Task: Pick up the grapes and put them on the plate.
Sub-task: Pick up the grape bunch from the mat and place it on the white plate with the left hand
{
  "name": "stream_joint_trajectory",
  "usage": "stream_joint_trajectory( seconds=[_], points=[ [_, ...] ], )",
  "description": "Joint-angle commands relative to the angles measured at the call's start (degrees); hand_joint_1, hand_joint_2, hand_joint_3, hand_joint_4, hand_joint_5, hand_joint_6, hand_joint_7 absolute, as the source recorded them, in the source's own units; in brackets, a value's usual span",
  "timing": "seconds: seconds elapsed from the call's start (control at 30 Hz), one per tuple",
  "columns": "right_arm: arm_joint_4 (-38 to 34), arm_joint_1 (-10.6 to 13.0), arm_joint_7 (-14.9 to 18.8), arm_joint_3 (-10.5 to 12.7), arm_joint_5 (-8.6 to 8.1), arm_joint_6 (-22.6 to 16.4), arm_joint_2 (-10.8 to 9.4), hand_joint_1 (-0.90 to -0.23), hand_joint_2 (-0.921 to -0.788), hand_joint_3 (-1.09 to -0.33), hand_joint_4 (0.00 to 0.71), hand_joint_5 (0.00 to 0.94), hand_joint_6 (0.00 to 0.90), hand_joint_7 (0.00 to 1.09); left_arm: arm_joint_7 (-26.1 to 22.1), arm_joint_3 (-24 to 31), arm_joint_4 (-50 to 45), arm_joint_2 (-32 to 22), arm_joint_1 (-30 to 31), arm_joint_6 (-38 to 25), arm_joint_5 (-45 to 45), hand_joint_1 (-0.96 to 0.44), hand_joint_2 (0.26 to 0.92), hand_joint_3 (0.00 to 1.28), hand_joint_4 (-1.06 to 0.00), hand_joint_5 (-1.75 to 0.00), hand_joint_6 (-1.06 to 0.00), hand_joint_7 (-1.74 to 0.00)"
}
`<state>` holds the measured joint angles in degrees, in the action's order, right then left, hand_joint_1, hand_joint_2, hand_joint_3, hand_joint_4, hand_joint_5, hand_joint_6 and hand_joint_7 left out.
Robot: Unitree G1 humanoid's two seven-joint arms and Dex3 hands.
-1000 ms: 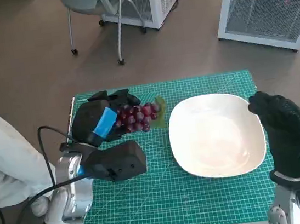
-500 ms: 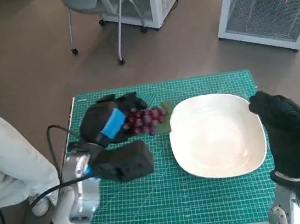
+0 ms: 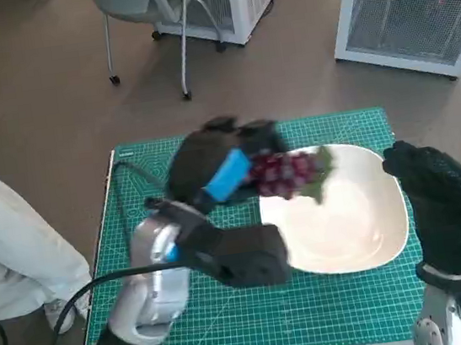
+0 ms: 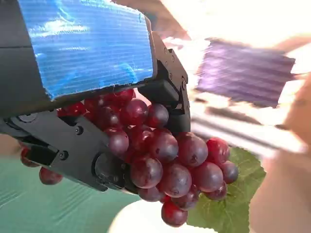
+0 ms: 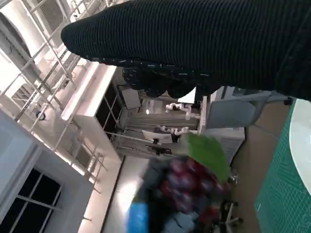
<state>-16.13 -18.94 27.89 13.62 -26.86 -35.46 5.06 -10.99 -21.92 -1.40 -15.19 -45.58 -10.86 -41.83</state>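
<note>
Grapes (image 3: 283,174): a dark red bunch with a green leaf (image 3: 319,169), held in the air over the 10 o'clock part of the plate, clear of its rim; the left wrist view shows the bunch hanging below the fingers, the leaf at its outer end.
Left hand (image 3: 212,165): black with blue tape across its back, fingers (image 4: 167,92) wrapped around the top of the bunch, gripping it; the forearm reaches up from 7 o'clock of the surface.
Right hand (image 3: 438,200): in a black knitted glove, held upright at the plate's 3 o'clock edge, holding nothing; whether its fingers are spread or curled I cannot tell.
Plate (image 3: 353,229): white, rounded square, lying flat on the mat's 3 o'clock half.
Mat (image 3: 316,306): green with a grid, covering the surface.
Floor (image 3: 45,120): brown; a chair's legs (image 3: 185,51) at 12 o'clock, a white cabinet (image 3: 413,8) at 1 o'clock.
Person (image 3: 10,244): a pale trouser leg at 9 o'clock.
</note>
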Motion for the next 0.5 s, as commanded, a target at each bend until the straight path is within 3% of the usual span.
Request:
stream_joint_trajectory(
  seconds=[0.03,0.17,0.33,0.4,0.5],
  points=[
    [0.0,1.7,0.7,0.5,-0.59,0.7,0.3,-0.423,-0.921,-0.565,0.459,0.482,0.25,0.87,1.2,-1.0,2.7,1.5,-3.1,2.0,-0.8,0.0,0.695,0.67,-0.44,-1.52,-0.45,-1.47],
    [0.2,2.1,1.0,0.8,-0.95,0.7,0.4,-0.419,-0.921,-0.567,0.459,0.483,0.246,0.87,1.1,-1.5,5.0,3.0,-4.7,3.3,-0.5,0.09,0.604,0.86,-0.39,-1.66,-0.49,-1.53],
    [0.6,2.5,1.0,1.1,-1.26,0.7,0.4,-0.415,-0.921,-0.569,0.456,0.482,0.244,0.87,0.5,-2.5,6.4,5.1,-6.1,3.1,-1.1,0.34,0.623,0.9,-0.38,-1.73,-0.46,-1.71],
    [0.9,2.7,0.8,1.0,-1.16,0.7,0.3,-0.414,-0.921,-0.569,0.455,0.481,0.243,0.87,0.2,-2.8,6.4,5.5,-6.3,3.1,-1.2,0.3,0.597,0.94,-0.38,-1.74,-0.46,-1.72],
    [1.2,3.0,0.5,1.0,-0.91,0.7,0.1,-0.412,-0.921,-0.57,0.454,0.481,0.243,0.87,0.0,-3.1,6.2,6.1,-6.2,3.1,-1.1,0.11,0.526,1.05,-0.38,-1.74,-0.42,-1.72]
  ],
)
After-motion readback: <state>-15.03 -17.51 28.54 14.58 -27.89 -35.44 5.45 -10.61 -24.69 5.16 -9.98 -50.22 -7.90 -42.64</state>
